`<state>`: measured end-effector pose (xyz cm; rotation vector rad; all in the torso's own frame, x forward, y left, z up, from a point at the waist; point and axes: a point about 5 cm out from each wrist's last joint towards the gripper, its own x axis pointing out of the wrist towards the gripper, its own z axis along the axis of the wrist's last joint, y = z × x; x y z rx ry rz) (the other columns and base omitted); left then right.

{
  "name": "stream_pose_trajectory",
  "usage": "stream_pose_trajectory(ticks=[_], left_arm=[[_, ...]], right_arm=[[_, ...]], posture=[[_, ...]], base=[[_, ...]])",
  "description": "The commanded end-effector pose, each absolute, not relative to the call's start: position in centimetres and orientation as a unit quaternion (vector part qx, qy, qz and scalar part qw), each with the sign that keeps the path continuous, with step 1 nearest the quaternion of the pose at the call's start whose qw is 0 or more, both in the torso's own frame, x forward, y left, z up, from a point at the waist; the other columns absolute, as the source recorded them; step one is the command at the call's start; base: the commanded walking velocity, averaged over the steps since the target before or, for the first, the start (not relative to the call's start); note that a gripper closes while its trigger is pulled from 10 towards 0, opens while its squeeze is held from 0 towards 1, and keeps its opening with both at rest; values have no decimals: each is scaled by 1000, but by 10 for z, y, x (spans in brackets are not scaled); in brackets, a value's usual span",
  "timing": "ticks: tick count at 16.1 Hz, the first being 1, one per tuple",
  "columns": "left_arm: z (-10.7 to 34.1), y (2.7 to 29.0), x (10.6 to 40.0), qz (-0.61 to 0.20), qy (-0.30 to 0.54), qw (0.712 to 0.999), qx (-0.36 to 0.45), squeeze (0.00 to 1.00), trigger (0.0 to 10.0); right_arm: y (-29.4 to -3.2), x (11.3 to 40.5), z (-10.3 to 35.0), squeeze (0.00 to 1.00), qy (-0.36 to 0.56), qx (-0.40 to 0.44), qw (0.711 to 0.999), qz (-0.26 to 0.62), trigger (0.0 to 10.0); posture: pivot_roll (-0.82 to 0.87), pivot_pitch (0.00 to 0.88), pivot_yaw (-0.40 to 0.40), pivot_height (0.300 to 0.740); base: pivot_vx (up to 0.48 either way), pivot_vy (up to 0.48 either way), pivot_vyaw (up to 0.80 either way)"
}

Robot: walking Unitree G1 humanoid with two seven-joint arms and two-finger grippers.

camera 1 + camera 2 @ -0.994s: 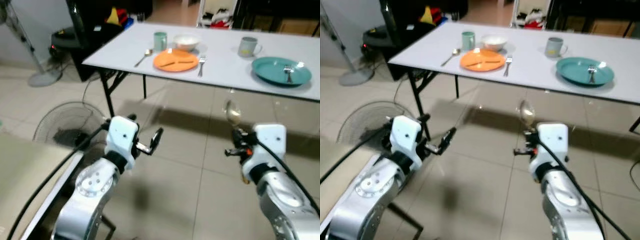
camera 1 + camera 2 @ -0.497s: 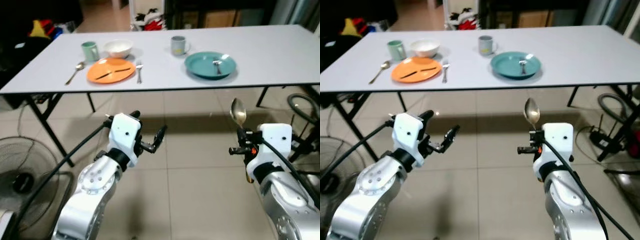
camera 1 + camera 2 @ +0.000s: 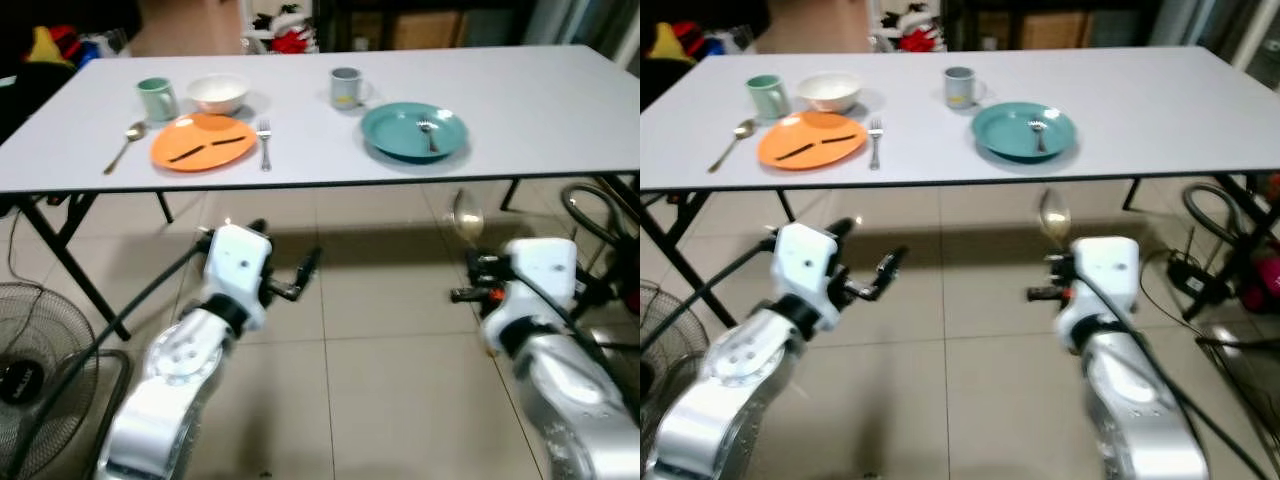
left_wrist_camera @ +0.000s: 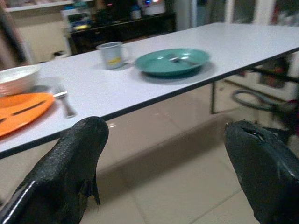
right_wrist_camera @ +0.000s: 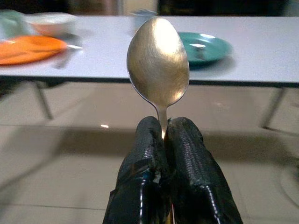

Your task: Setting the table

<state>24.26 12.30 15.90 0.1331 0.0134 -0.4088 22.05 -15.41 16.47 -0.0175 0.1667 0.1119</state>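
Observation:
A long white table (image 3: 540, 95) stands ahead of me. On its left part are an orange plate (image 3: 200, 142), a green cup (image 3: 155, 97), a white bowl (image 3: 218, 92), a spoon (image 3: 125, 145) and a fork (image 3: 264, 143). Toward the middle sit a grey mug (image 3: 345, 86) and a teal plate (image 3: 413, 130) with a fork (image 3: 427, 135) on it. My right gripper (image 5: 161, 128) is shut on the handle of a metal spoon (image 5: 158, 63), bowl end up, short of the table's front edge. My left gripper (image 4: 163, 140) is open and holds nothing.
A floor fan (image 3: 30, 350) stands at my lower left. Black table legs (image 3: 65, 260) slant under the left end. Cables and a hose (image 3: 600, 200) lie on the tiled floor at the right. Dark shelves and boxes stand behind the table.
The camera has swung round and the table now faces me squarely and a little nearer. My right gripper still holds the spoon upright; the left stays open.

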Motion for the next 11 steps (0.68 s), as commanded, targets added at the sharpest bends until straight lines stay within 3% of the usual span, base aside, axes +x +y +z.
stream_pose_trajectory(ticks=[1,7,9,11], left_arm=[[159,120,243,-205,8,977,62,0,10000],[159,119,245,-206,8,977,58,0,10000],[159,119,245,-206,8,977,57,0,10000],[158,119,244,-206,9,977,56,0,10000]], right_arm=[[-160,220,166,0,84,-13,995,48,10000],[-160,221,167,0,83,-13,995,50,10000],[-160,221,167,0,84,-14,995,50,10000],[-160,222,167,0,83,-15,995,52,10000]], posture=[[51,0,39,740],[50,0,38,740],[50,0,38,740],[49,0,38,740]], base=[[300,0,0],[315,0,0],[321,0,-625],[321,0,0]])
